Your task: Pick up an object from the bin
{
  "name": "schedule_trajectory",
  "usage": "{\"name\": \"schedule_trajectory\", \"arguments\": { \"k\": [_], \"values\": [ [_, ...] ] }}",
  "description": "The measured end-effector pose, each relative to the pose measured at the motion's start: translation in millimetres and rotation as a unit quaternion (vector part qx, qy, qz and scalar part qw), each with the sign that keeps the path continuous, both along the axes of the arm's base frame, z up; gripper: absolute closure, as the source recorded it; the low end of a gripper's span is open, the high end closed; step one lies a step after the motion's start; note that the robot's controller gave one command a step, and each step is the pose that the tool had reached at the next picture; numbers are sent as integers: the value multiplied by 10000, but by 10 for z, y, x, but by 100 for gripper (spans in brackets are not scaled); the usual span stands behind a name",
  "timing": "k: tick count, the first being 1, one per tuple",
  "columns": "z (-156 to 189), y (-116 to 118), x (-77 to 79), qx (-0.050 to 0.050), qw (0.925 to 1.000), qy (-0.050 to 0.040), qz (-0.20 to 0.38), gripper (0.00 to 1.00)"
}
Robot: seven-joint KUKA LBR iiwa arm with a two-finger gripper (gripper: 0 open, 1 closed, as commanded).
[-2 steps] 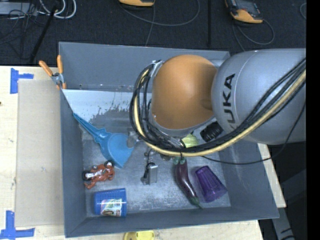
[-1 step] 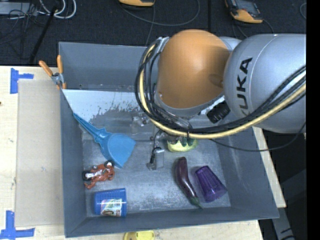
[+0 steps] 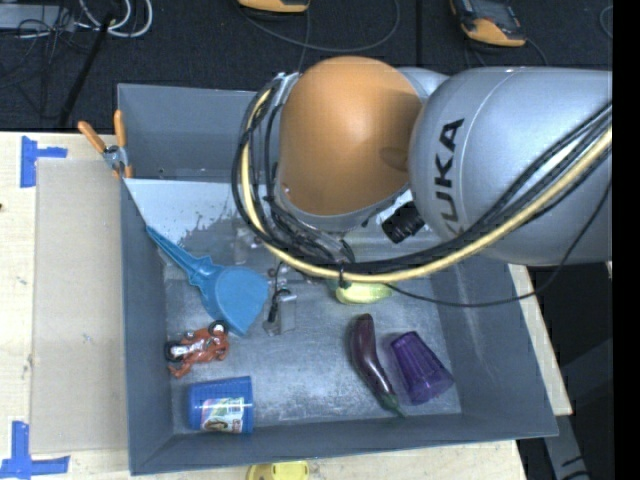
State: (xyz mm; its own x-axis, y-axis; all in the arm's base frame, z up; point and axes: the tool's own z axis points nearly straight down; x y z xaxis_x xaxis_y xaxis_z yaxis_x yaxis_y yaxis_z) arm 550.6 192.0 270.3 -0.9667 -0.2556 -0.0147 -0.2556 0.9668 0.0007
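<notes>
My gripper (image 3: 277, 306) reaches down from under the orange cover to the bin floor near the middle. It stands right against the right edge of a light blue scoop (image 3: 232, 294), whose long handle runs up and left. A yellow-green rounded thing (image 3: 362, 291) peeks out from under the arm just to the gripper's right. A dark purple eggplant (image 3: 370, 359) lies lower right of the gripper.
A purple cup (image 3: 420, 367) lies beside the eggplant at the right. An orange-red toy figure (image 3: 198, 348) and a blue can (image 3: 220, 405) lie at the front left. The arm and its cables cover the bin's back right.
</notes>
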Motion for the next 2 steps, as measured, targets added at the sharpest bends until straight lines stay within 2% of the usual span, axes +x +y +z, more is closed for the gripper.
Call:
{"name": "schedule_trajectory", "arguments": {
  "k": [1,2],
  "values": [
    [-589,277,-67,-22,9986,60,521,0],
    [-767,420,-191,-33,9957,90,924,0]
  ]
}}
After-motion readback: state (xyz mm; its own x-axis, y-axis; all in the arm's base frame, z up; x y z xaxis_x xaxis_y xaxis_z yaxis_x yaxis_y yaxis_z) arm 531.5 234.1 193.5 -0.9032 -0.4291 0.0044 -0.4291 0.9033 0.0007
